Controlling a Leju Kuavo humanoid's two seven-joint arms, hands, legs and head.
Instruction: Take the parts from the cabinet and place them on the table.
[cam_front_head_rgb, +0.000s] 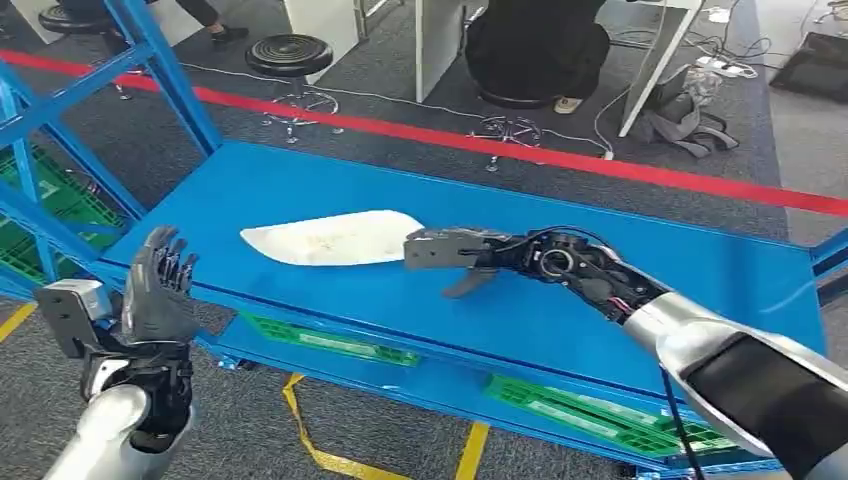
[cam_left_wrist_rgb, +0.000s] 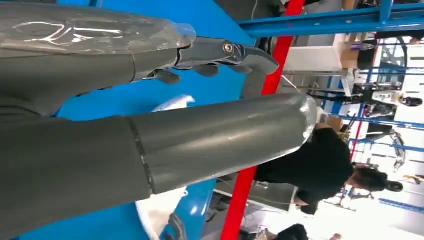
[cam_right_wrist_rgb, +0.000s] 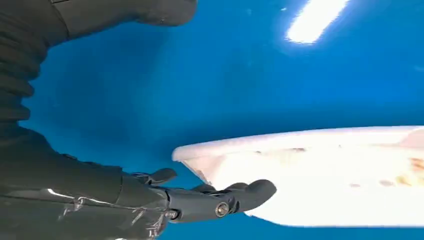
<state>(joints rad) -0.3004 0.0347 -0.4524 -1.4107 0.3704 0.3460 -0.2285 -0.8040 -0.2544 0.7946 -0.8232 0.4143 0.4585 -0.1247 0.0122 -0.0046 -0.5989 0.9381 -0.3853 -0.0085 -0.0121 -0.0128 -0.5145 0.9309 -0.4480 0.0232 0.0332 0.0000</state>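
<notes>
White part (cam_front_head_rgb: 335, 238): flat, thin, likely light and stiff; take its near end beside spread, empty right hand (cam_front_head_rgb: 455, 252). Left hand (cam_front_head_rgb: 160, 285) spread.

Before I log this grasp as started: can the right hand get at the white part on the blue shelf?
Probably yes. The right hand is open at the white part's near end, with nothing between them on the blue shelf.
</notes>
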